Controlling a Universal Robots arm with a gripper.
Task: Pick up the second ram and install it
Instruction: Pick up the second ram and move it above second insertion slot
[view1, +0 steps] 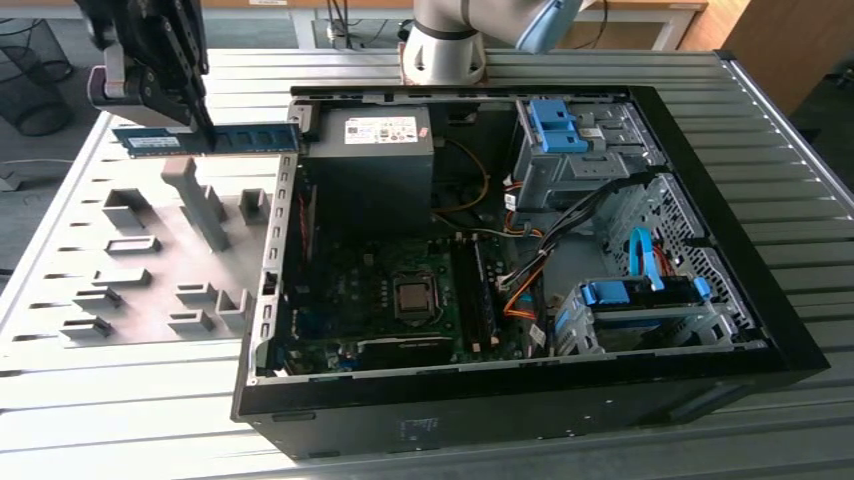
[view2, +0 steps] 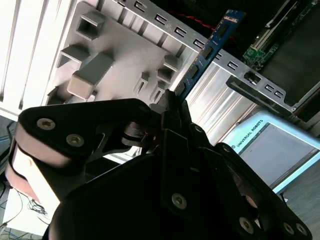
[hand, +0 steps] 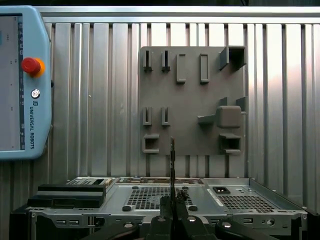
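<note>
Second ram (view1: 240, 138) seemingly above ribbed table (view1: 134, 395)

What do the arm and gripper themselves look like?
The arm is silver-grey, with rounded joints and a light blue cap. The gripper is matte black: angular linked plates with silver screw heads, on a pale grey body.
</note>
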